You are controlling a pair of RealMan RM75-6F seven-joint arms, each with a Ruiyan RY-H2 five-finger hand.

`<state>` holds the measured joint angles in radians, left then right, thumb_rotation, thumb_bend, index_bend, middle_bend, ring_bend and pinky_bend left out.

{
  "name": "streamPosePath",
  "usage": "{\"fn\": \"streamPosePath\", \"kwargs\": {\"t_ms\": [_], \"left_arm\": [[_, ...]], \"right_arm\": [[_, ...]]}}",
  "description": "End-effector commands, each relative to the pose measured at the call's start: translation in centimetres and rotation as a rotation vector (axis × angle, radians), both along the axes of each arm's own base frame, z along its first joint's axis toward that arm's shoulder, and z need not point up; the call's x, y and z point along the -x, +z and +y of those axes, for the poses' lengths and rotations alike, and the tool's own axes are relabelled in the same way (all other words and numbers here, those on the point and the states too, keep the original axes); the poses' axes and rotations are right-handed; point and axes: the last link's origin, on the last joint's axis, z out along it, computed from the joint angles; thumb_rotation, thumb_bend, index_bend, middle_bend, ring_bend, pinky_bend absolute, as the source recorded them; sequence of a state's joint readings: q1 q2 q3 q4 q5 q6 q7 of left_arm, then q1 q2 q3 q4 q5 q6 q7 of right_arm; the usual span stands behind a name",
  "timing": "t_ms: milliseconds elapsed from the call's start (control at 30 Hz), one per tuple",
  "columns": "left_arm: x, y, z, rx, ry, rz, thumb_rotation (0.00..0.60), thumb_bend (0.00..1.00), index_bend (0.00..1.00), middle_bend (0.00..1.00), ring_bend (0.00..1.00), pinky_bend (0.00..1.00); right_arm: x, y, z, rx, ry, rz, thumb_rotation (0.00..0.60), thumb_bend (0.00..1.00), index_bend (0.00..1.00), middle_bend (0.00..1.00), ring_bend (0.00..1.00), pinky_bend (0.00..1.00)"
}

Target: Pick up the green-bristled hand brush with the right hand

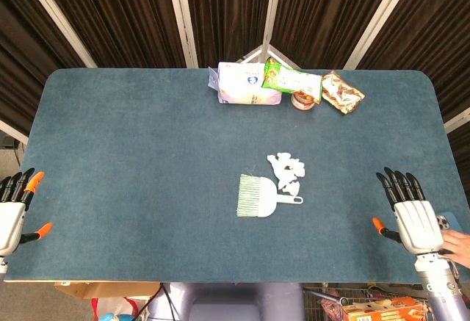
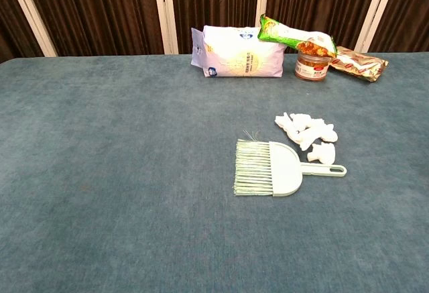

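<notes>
While dark brown curtains (image 1: 132,12) hang behind, your blue-green felt table (image 1: 132,159) carries the green-bristled white plastic hand brush (image 1: 262,196) near centre; right hand (image 1: 411,214) and left hand (image 1: 13,207) rest empty, fingers apart, at opposite edges.

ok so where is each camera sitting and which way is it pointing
Head view: high above the near edge, looking steeply down on the table; the left hand and right hand show, fingers spread.
Chest view: low at the near edge, facing across to the curtain; no part of the robot shows.
Both show the brush, white pieces and snack packs.
</notes>
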<state>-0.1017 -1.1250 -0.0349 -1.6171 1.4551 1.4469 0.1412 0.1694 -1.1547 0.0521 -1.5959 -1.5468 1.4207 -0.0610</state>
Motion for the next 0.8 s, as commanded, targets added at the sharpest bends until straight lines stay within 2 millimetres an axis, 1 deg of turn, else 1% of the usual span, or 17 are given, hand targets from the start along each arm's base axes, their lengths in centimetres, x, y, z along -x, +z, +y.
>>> {"fn": "streamPosePath", "kwargs": {"t_ms": [33, 300, 633, 667, 700, 733, 767, 800], "left_arm": [[0.0, 0.0, 0.0, 0.0, 0.001, 0.0, 0.6, 0.0, 0.0, 0.0, 0.0, 0.0], [0.0, 0.1, -0.1, -0.004, 0.001, -0.001, 0.6, 0.0, 0.0, 0.0, 0.0, 0.0], [0.1, 0.2, -0.1, -0.006, 0.004, -0.007, 0.6, 0.0, 0.0, 0.0, 0.0, 0.0], [0.1, 0.3, -0.1, -0.007, 0.002, -0.008, 0.6, 0.0, 0.0, 0.0, 0.0, 0.0], [0.1, 0.3, -0.1, -0.009, 0.002, -0.01, 0.6, 0.0, 0.0, 0.0, 0.0, 0.0], [0.1, 0.3, -0.1, -0.009, 0.002, -0.011, 0.6, 0.0, 0.0, 0.0, 0.0, 0.0], [0.1, 0.3, -0.1, -0.01, 0.003, -0.013, 0.6, 0.0, 0.0, 0.0, 0.0, 0.0], [0.1, 0.4, -0.1, -0.011, 0.003, -0.014, 0.6, 0.0, 0.0, 0.0, 0.0, 0.0]], "right_arm": [[-0.1, 0.0, -0.1, 0.0, 0.001, 0.0, 0.6, 0.29, 0.0, 0.0, 0.0, 0.0], [-0.1, -0.3, 0.2, -0.004, -0.001, -0.005, 0.6, 0.29, 0.0, 0.0, 0.0, 0.0], [-0.5, -0.6, -0.1, -0.011, 0.006, -0.028, 0.6, 0.29, 0.0, 0.0, 0.01, 0.01], [-0.6, -0.6, -0.2, -0.006, 0.009, -0.038, 0.6, 0.29, 0.0, 0.02, 0.03, 0.04], [-0.9, -0.6, -0.4, 0.002, 0.016, -0.053, 0.6, 0.29, 0.0, 0.08, 0.11, 0.14], [-1.1, -0.6, -0.5, 0.004, 0.018, -0.06, 0.6, 0.29, 0.0, 0.19, 0.24, 0.29], [-1.3, -0.6, -0.6, 0.003, 0.021, -0.068, 0.6, 0.29, 0.0, 0.28, 0.34, 0.4], [-1.6, -0.8, -0.9, -0.002, 0.023, -0.076, 0.6, 0.29, 0.0, 0.43, 0.5, 0.54]]}}
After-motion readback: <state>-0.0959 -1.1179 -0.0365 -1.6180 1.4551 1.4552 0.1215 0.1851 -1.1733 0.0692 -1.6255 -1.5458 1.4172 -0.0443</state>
